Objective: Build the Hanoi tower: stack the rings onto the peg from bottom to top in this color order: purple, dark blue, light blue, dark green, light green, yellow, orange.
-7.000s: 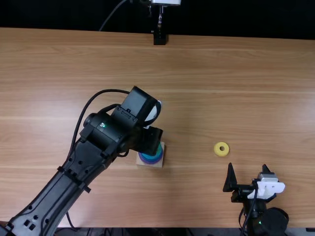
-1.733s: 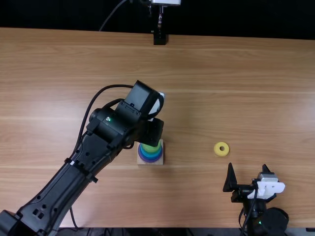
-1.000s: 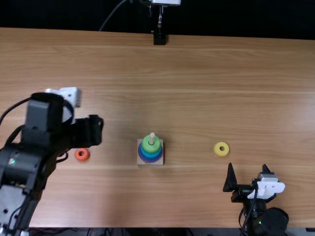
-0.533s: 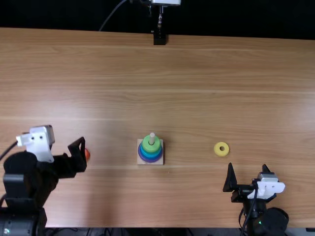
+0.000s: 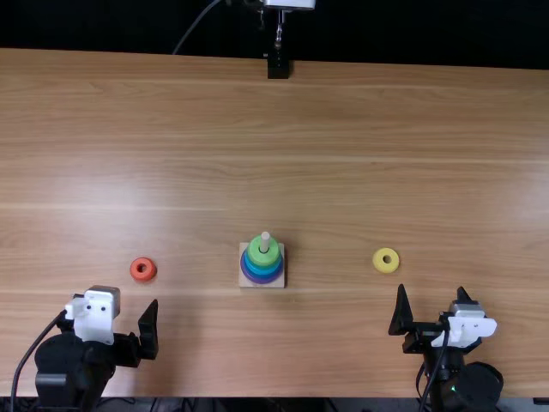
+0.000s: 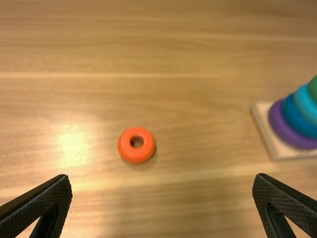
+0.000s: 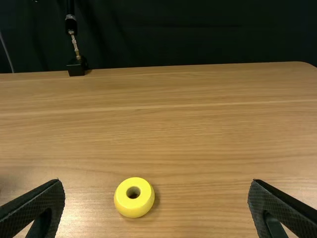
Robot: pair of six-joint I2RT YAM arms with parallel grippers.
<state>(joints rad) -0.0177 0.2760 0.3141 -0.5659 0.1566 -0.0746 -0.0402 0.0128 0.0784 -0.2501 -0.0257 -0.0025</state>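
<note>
Your left hand and right hand are both wide. Best use the right for the yellow ring, lower right in the top view: straddle it evenly, grip low, then centre its hole over the peg, just below mid-frame, before releasing.

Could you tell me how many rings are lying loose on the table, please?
2: an orange ring left of the peg, and a yellow ring right of it. Another could be hidden beneath an arm, though none is visible there.
</note>
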